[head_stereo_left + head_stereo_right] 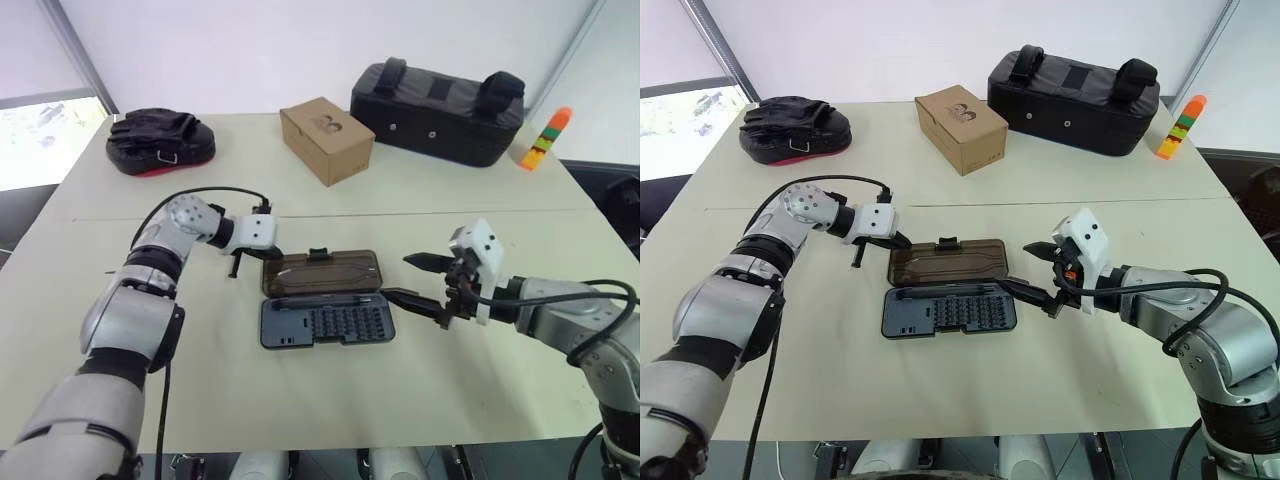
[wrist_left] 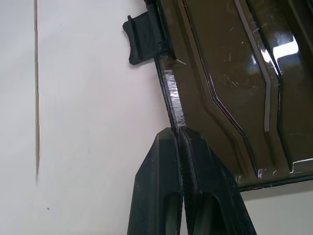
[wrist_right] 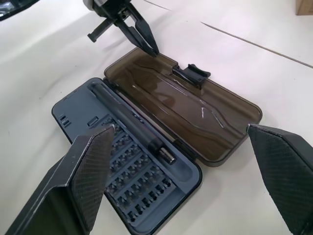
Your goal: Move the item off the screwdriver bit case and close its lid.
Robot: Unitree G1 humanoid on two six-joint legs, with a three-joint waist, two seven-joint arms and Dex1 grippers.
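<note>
smoky plastic lid (image 1: 322, 270) lies open flat; left gripper (image 1: 270, 255), fingers together, at its far-left corner to flip it; right gripper (image 1: 425, 285) spread wide beside the screwdriver bit case (image 1: 325, 323).

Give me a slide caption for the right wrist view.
Open right gripper faces the open case, its lid flat on the table; shut left gripper tips at the lid's far corner.

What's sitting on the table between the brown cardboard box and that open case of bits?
Nothing: only bare table lies between the cardboard box and the screwdriver bit case, per the left eye view.
</note>
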